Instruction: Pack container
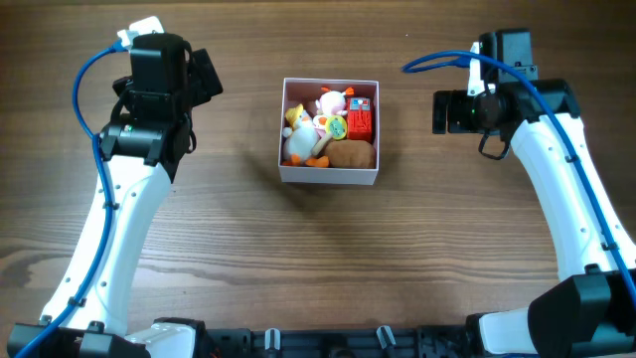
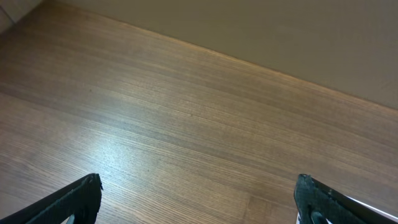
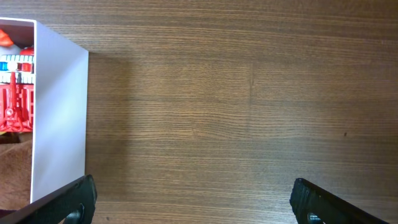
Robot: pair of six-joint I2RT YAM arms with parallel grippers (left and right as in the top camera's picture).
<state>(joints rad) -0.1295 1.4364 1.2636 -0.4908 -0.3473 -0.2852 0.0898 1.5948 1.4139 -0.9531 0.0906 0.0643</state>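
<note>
Right wrist view: container (image 3: 59,124) cut by the left frame edge; one white outer wall and a narrow strip of the inside show. Red toy (image 3: 13,107) and brown plush (image 3: 12,177) in that strip are truncated at the same edge, shapes unreadable. Right gripper (image 3: 193,202): only two dark fingertips, bottom corners, rest out of frame. Left wrist view: left gripper (image 2: 199,202) likewise clipped. Overhead: left arm (image 1: 119,229) and right arm (image 1: 571,189) run off the bottom edge; overlapping toys hide most of the container floor; round yellow-green piece (image 1: 336,126) too small to identify.
</note>
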